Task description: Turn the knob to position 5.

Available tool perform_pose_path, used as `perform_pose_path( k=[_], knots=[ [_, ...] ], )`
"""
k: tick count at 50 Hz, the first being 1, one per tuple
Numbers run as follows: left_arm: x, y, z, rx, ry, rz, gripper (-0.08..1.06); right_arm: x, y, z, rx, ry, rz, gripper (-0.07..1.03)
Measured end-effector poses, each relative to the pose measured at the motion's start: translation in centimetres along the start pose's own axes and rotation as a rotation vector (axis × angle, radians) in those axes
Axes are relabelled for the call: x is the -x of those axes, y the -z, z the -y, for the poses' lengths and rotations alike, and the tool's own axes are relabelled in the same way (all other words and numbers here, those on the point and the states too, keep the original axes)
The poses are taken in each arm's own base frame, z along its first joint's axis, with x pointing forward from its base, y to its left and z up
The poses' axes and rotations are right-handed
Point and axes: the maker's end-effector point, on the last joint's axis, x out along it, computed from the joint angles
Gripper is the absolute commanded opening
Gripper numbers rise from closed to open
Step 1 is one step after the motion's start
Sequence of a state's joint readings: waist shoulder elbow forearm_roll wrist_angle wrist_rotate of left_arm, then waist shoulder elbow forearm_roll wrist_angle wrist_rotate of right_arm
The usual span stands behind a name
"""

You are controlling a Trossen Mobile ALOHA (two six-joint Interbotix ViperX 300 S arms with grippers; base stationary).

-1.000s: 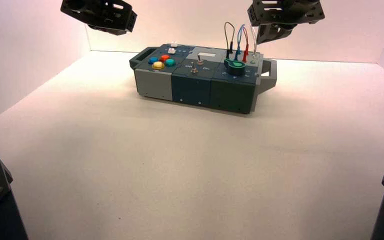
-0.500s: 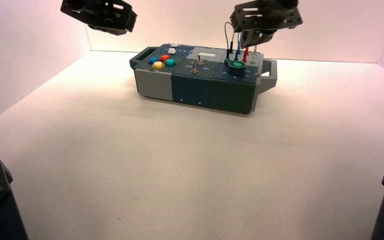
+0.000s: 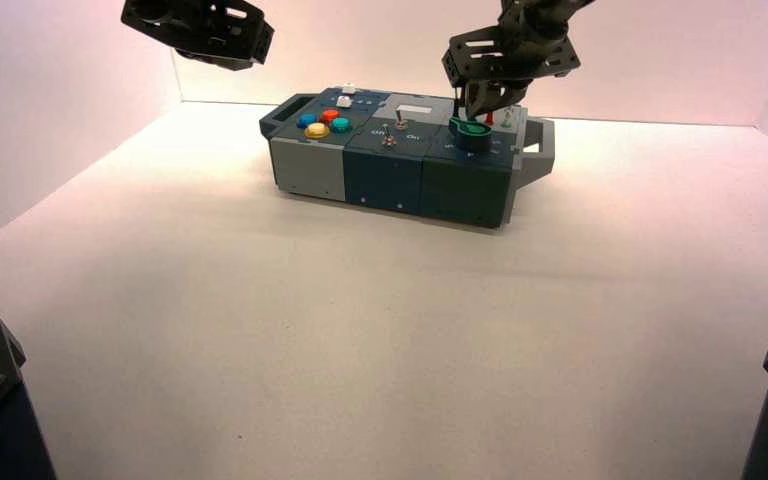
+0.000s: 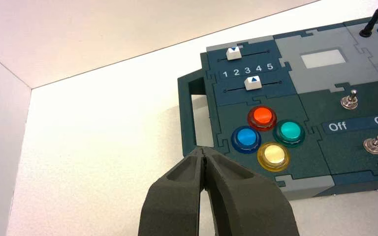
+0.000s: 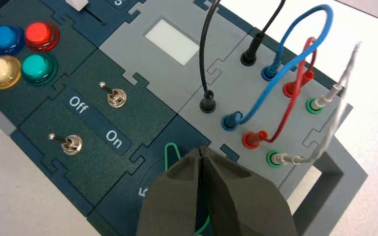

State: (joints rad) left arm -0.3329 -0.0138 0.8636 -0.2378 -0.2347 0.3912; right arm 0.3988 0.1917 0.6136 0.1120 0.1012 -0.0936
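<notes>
Right jaws [image 5: 201, 149]: hung pressed together over the green rotary knob [image 3: 474, 130].
Left jaws [image 4: 203, 149]: were pressed together, left of the knob.
Wires [image 5: 296, 60]: looped behind the knob.

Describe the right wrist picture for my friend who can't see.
The right gripper, fingertips together, is over the green-outlined knob, hiding most of it. Also on the box: two metal switches, four coloured buttons, and black, blue, red and whitish wires.

Bright, pinkish light fills the scene, leaving soft, faint shadows.
</notes>
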Motion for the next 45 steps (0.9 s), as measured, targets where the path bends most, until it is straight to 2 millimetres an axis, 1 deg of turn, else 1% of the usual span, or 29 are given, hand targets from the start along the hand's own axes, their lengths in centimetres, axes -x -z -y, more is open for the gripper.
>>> perform_pose_path(
  k=[16,20,22,29,45],
  knots=[
    [0.0,0.0,0.1,0.001,0.001,-0.001,-0.03,-0.7,-0.1,0.0,0.008,0.001,-0.006,-0.02],
    [0.0,0.0,0.0,0.002,0.0,0.0,-0.03,-0.8,-0.1,-0.3,0.011,-0.003,-0.008,-0.02],
    [0.0,0.1,0.0,0.001,0.001,-0.003,-0.03,-1.0,-0.1,-0.9,0.025,-0.013,-0.008,-0.02],
    [0.0,0.1,0.0,0.001,0.001,-0.004,-0.03,-1.2,-0.2,-1.8,0.04,-0.026,-0.018,-0.02],
    [0.0,0.1,0.0,0.001,0.001,-0.004,-0.03,-1.2,-0.1,-1.9,0.042,-0.027,-0.027,-0.02]
  ],
)
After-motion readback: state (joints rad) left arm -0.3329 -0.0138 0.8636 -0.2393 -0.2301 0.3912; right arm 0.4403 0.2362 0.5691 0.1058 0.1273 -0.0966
